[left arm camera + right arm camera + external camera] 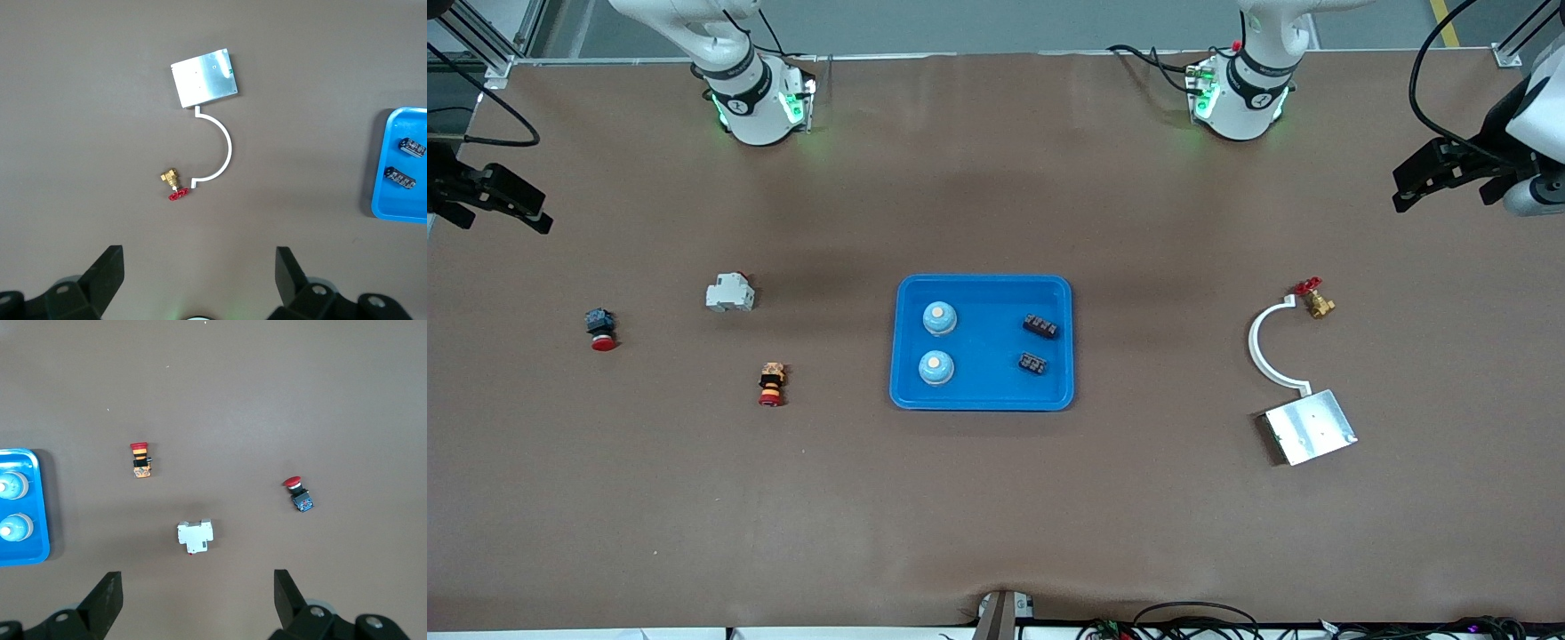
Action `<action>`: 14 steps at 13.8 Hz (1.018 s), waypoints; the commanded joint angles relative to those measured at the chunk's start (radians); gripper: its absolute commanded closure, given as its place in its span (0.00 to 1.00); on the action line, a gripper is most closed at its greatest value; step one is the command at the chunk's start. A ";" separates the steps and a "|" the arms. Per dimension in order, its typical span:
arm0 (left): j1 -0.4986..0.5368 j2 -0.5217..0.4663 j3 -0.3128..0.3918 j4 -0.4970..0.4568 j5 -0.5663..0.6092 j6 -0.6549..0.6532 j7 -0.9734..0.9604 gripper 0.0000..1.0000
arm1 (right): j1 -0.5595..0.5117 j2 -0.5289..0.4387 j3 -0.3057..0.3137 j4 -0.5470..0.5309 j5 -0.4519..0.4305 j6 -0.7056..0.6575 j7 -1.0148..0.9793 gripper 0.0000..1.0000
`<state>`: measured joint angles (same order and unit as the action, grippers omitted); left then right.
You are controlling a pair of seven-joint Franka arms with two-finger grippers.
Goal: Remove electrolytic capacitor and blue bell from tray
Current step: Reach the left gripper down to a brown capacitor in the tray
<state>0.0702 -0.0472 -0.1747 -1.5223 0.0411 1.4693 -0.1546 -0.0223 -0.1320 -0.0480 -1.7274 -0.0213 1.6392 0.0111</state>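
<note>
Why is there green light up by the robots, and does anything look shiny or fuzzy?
Front view: green glow from the lamps on both arm bases spills onto the table; soft dark patches lie above the blue tray. Left wrist view: the metal plate shines pale; the left gripper looks dark but sharp. Right wrist view: even light, small shadows, nothing fuzzy.

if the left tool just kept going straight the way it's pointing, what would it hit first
Probably bare table. The open left tool points down at the mat; the brass valve and white curved bracket lie just ahead, though depth is unclear.
</note>
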 commanded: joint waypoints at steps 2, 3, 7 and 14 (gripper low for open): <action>0.008 -0.003 -0.002 0.016 -0.024 -0.020 0.014 0.00 | -0.007 -0.009 0.007 -0.001 -0.002 0.005 0.003 0.00; 0.006 -0.002 0.000 0.027 -0.021 -0.020 0.010 0.00 | -0.007 -0.009 0.007 -0.001 -0.002 0.005 0.003 0.00; 0.039 0.093 0.026 0.040 -0.021 -0.018 0.019 0.00 | -0.007 -0.009 0.007 -0.001 0.000 0.007 0.003 0.00; 0.039 0.174 0.026 -0.057 -0.003 0.089 -0.020 0.00 | -0.008 -0.009 0.007 -0.001 0.001 0.007 0.004 0.00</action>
<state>0.1114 0.1436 -0.1458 -1.5369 0.0411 1.5161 -0.1576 -0.0223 -0.1323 -0.0481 -1.7262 -0.0212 1.6425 0.0112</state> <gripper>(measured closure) 0.000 0.000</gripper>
